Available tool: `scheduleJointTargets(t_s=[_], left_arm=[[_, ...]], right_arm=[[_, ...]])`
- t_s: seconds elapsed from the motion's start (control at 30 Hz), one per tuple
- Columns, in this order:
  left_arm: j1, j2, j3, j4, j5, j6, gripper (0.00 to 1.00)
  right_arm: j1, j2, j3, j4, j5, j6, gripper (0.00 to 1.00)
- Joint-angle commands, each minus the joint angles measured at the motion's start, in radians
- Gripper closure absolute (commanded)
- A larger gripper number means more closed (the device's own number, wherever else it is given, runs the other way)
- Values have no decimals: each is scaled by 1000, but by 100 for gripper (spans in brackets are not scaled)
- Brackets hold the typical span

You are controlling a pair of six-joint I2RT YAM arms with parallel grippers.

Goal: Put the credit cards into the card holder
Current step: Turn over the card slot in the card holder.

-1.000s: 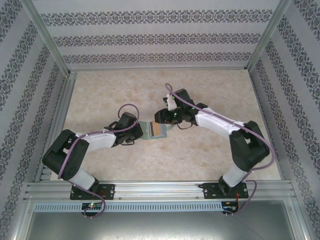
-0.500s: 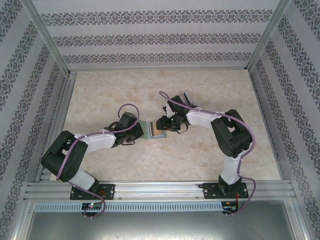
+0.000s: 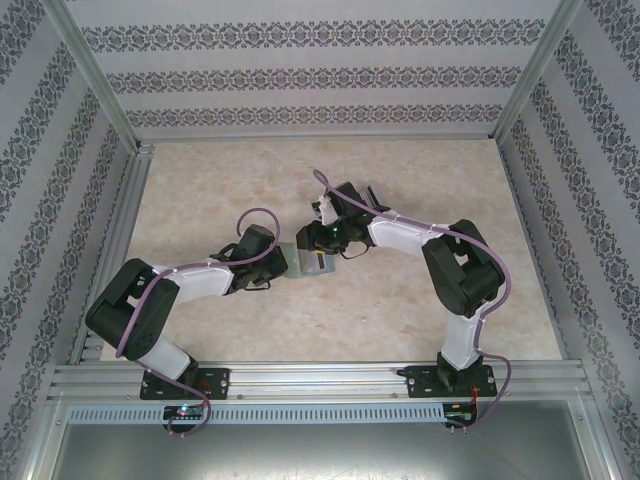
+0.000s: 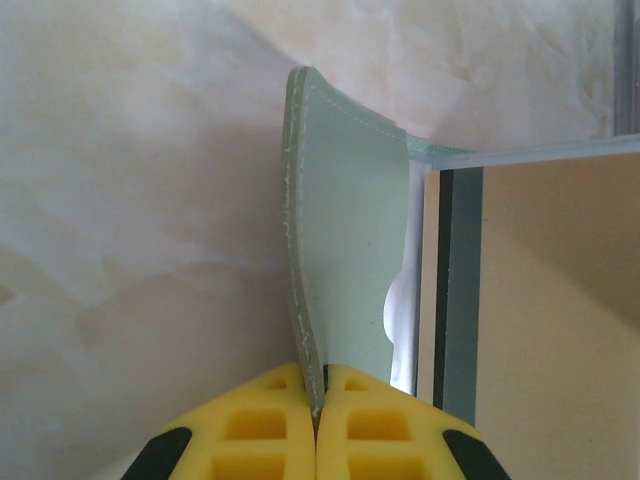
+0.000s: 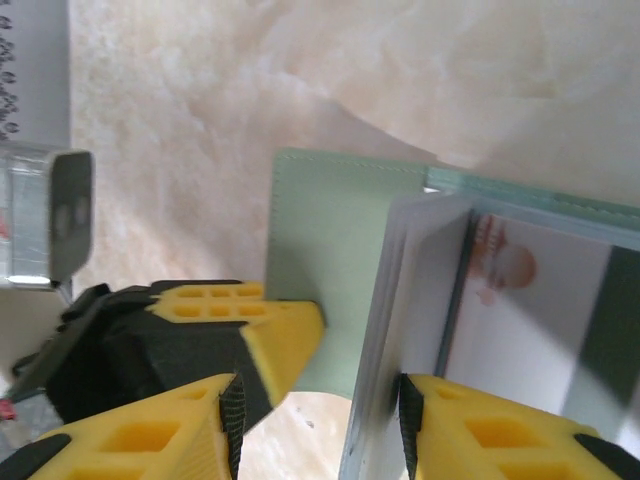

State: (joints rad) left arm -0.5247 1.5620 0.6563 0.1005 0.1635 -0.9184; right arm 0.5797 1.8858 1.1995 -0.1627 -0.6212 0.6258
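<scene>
One card holder (image 4: pixel 350 250) flap tight in left gripper (image 4: pixel 317 392), clearest wrist-side.

We look down from high at the near edge over the whole surface (image 3: pixel 400 320), facing the far wall (image 3: pixel 320 80). Our left wrist view looks along the left end effector (image 4: pixel 317 390), very close to the card holder (image 4: pixel 350 250). Our right wrist view sits just as close, and all three views share that holder.

From above, the right gripper (image 3: pixel 316 244) covers much of the card holder (image 3: pixel 318 266); any cards are too small to make out. In the left wrist view, the frame edge cuts off its inner pockets.
</scene>
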Motion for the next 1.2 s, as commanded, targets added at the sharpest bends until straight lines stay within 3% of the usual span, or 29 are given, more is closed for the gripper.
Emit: scheduleJointTargets(t_s=[0.0, 0.27, 0.67, 0.8, 1.17], left_arm=[[-17, 26, 3, 23, 19, 1, 100], [-15, 31, -19, 46, 14, 2, 100], [-15, -3, -41, 39, 7, 3, 100], [-15, 20, -36, 54, 18, -2, 100], [-17, 34, -20, 45, 29, -2, 100]], right_arm=[[-12, 13, 12, 38, -59, 29, 52], [9, 80, 46, 102, -166, 90, 52], [-85, -77, -79, -70, 63, -62, 52], [-128, -83, -134, -70, 42, -70, 52], [-77, -32, -101, -89, 79, -94, 52]])
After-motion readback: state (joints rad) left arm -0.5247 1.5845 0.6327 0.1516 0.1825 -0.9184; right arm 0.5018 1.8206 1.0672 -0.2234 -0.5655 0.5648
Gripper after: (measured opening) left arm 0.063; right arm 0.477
